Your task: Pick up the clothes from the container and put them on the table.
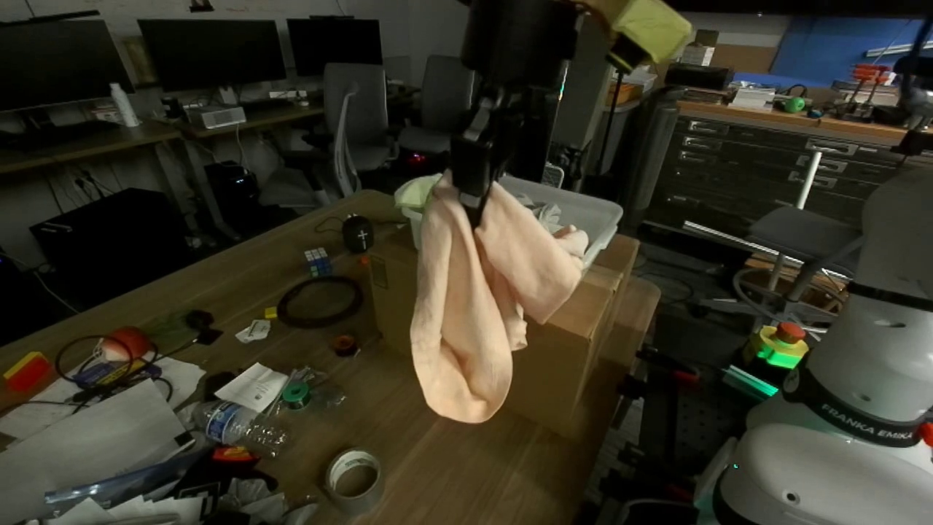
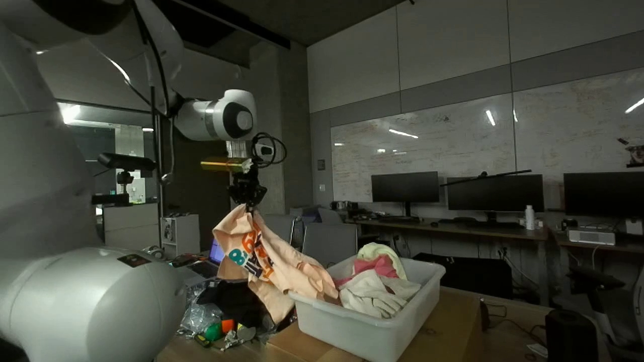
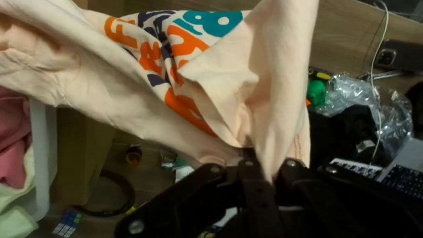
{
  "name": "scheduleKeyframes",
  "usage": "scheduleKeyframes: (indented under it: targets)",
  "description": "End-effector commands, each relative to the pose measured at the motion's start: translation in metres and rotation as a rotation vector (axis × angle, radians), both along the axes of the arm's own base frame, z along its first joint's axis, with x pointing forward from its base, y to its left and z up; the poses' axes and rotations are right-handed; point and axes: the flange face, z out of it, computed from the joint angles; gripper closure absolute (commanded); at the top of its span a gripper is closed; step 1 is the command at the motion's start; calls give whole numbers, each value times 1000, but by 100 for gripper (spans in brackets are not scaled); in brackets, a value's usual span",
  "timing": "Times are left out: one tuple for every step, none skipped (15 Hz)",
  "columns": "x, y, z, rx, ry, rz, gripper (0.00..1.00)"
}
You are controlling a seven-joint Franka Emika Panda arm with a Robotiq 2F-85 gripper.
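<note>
The hand (image 2: 250, 208) has its jaws pressed together on a gathered fold of the peach cloth (image 2: 289, 264), which hangs down above the counter (image 1: 466, 481), its trailing end reaching over the rim of the white tub (image 2: 352, 334). From the wrist I get the orange, teal and dark blue print (image 3: 185, 46) large and near; an exterior view catches it too, smaller, down to a teal 8 (image 2: 236, 257). Where I see the lowest fold (image 1: 466, 394) in an exterior view, it is plain peach. The tub sits on a cardboard box (image 1: 554, 379), and the box stands on the counter. In the tub, looking from an exterior view, I can pick out a whitish cloth (image 2: 375, 300) on the near side, a pink cloth (image 2: 376, 265) behind it and a green cloth (image 2: 385, 251) farthest back, bunched above the rim. The wrist view shows the pink and the green at the left, while the whitish one shows in both exterior views. Left of the box in an exterior view lie a cube (image 1: 318, 262) and a black coil (image 1: 321, 301), which the wrist view has as well; that same exterior picture adds grey tape (image 1: 354, 481) and a bottle (image 1: 237, 426) on the near part. The wrist view has crinkled plastic (image 3: 357, 92) and a keyboard (image 3: 404, 180) over on the right.
</note>
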Motion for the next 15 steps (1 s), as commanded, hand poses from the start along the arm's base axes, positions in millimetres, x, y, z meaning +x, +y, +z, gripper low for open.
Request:
scheduleKeyframes:
  targets:
    - [43,17,15,-23,73,142,97]
    - [51,20,20,-21,62,159,97]
    - [58,23,27,-5,39,170,97]
    - [63,26,35,14,2,170,97]
    - [68,27,44,36,-54,143,97]
    - [72,28,51,58,-97,124,97]
    - [75,29,58,92,-143,95,97]
    - [79,29,63,114,-186,60,97]
    - [81,29,68,134,-227,32,97]
    - [84,29,70,148,-272,3,97]
    - [86,30,72,158,-300,-7,97]
    - [88,30,72,153,-320,-14,97]
    - [90,30,68,107,-304,12,95]
    - [92,29,62,60,-289,23,65]
    - [93,27,53,-5,-274,37,64]
